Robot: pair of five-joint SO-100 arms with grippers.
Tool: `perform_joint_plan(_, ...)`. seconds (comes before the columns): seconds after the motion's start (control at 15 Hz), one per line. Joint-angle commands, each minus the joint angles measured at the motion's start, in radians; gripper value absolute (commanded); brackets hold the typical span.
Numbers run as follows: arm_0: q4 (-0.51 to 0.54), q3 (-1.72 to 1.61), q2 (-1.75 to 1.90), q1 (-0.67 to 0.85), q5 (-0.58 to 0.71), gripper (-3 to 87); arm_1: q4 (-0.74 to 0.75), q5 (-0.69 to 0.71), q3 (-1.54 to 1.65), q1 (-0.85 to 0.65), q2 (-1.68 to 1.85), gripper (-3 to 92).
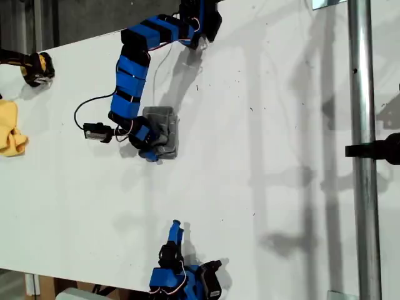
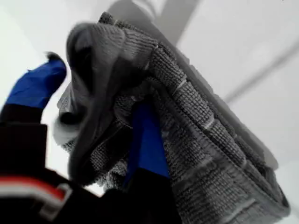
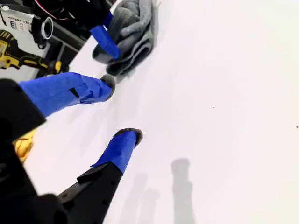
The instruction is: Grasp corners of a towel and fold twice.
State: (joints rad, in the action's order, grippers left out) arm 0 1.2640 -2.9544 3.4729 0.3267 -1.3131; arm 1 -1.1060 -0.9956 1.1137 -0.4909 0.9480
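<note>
The towel (image 1: pixel 164 129) lies bunched into a thick, folded wad on the white table (image 1: pixel 281 125), left of centre in the exterior view and roughly midway between the table's far and near edges. In my first wrist view its grey ribbed layers (image 2: pixel 196 130) are stacked, with thin white stripes crossing them and a loose flap curling over the top; no single corner can be picked out in the heap. My first gripper (image 1: pixel 149 150) sits at the wad's left and near side in the exterior view, its blue fingers (image 2: pixel 147 140) spread, one pushed in among the folds and the other standing off to the side of the cloth; whether it pinches any cloth I cannot tell. Its arm reaches in from the table's far edge. My second gripper (image 1: pixel 175 226) rests near the table's near edge, well apart from the towel, its jaws parted over bare tabletop with nothing between them (image 3: pixel 119 114). Open white surface spreads to the exterior view's right of the towel as far as a metal pole (image 1: pixel 362 156). At the exterior view's left edge lie a yellow cloth (image 1: pixel 11 128) and, farther back, a yellow and black tool (image 1: pixel 34 67).
</note>
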Motion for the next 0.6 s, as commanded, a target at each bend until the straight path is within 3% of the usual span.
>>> perform_joint_plan(0.0,-0.025,0.002,0.008,0.011,-0.014,16.7,-0.023,0.028,-0.064,0.008,0.176,36.8)
perform_joint_plan(0.27,-0.017,-0.006,0.008,0.009,-0.023,16.4,-0.098,0.037,0.031,-0.04,0.6,16.0)
perform_joint_plan(0.4,-0.017,-0.012,0.008,0.006,-0.023,15.9,-0.178,0.037,0.222,-0.091,0.857,14.5)
perform_joint_plan(0.53,-0.043,-0.043,0.008,-0.005,-0.057,2.9,-0.209,0.028,0.558,-0.117,1.12,6.2)
